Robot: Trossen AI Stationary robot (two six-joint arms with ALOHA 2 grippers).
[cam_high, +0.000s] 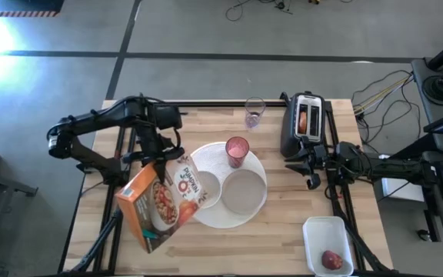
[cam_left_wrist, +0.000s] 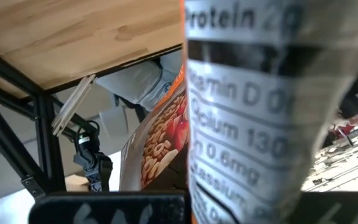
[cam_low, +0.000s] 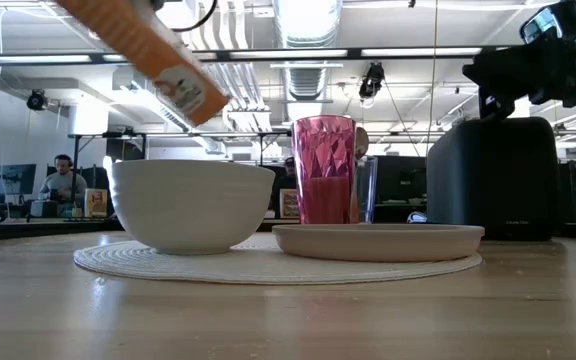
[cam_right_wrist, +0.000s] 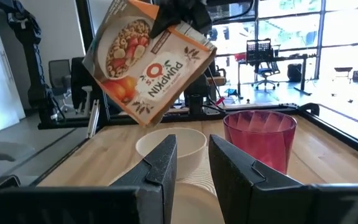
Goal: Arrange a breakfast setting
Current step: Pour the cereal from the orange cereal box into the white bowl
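An orange cereal box [cam_high: 164, 204] hangs tilted in the air over the small white bowl [cam_high: 212, 188], with my left gripper [cam_high: 160, 158] shut on its upper end. The bowl, a small grey plate [cam_high: 243, 191] and a pink tumbler [cam_high: 237, 150] stand on the large round white placemat [cam_high: 260, 165]. A bagel half [cam_high: 304, 119] sits in the black toaster [cam_high: 306, 127]. A red apple [cam_high: 331, 260] lies in a white tray [cam_high: 328, 231]. My right gripper [cam_high: 302, 165] waits level beside the plate's right side, slightly open, nothing between its fingers [cam_right_wrist: 163, 163]. My left gripper holds the cereal box by its raised end [cam_right_wrist: 178, 28], coming at it from above. The box is lifted clear and tilted, its print upside down in the right wrist view, its lower end [cam_right_wrist: 138, 115] over the bowl [cam_right_wrist: 173, 146]. A finger shows against the front of the box.
A clear glass [cam_high: 254, 113] stands at the table's far edge, left of the toaster. The tray with the apple sits at the near right corner. Bare wood lies near the front edge and at the table's far left.
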